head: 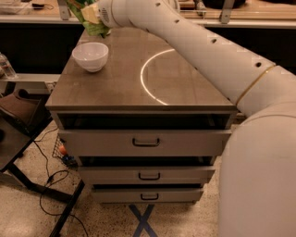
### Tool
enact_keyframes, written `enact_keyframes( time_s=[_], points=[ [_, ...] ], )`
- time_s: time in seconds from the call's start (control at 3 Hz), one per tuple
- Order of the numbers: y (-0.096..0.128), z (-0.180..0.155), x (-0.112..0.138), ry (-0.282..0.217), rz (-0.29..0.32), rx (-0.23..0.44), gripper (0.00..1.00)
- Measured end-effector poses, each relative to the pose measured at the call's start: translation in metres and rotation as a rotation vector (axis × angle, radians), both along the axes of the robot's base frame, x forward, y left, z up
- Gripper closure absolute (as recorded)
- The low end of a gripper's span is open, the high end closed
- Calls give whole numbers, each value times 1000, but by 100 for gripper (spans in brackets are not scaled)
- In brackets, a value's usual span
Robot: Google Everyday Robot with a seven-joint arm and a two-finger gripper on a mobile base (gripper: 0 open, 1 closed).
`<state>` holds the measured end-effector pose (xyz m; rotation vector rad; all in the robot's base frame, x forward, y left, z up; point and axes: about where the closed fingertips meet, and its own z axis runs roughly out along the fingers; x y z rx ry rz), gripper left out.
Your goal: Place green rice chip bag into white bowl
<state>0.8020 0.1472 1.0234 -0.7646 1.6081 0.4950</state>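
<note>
The white bowl (90,56) sits upright on the far left part of the wooden cabinet top (115,88). My gripper (90,14) is at the top left of the camera view, above and just behind the bowl. It is shut on the green rice chip bag (96,29), which hangs crinkled in the air over the cabinet's far edge, partly cut off by the frame's top. My white arm (203,51) reaches in from the right across the cabinet top.
A bright ring of light (150,76) reflects on the cabinet top. Three drawers with handles (146,142) stand slightly open below. A dark stand (18,120) and cables (46,162) are at the left; a blue tape cross (144,221) marks the floor.
</note>
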Motion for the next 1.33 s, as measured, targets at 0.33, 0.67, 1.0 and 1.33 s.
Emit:
enact_keyframes(
  time_s=[0.33,0.67,1.0,1.33],
  points=[
    [12,4,-15,3,44,-104,100],
    [21,-2,-27,29,96,-213,100],
    [24,-15,-38,76,142,-290,100],
    [28,-32,-44,114,169,-356,100]
  ],
)
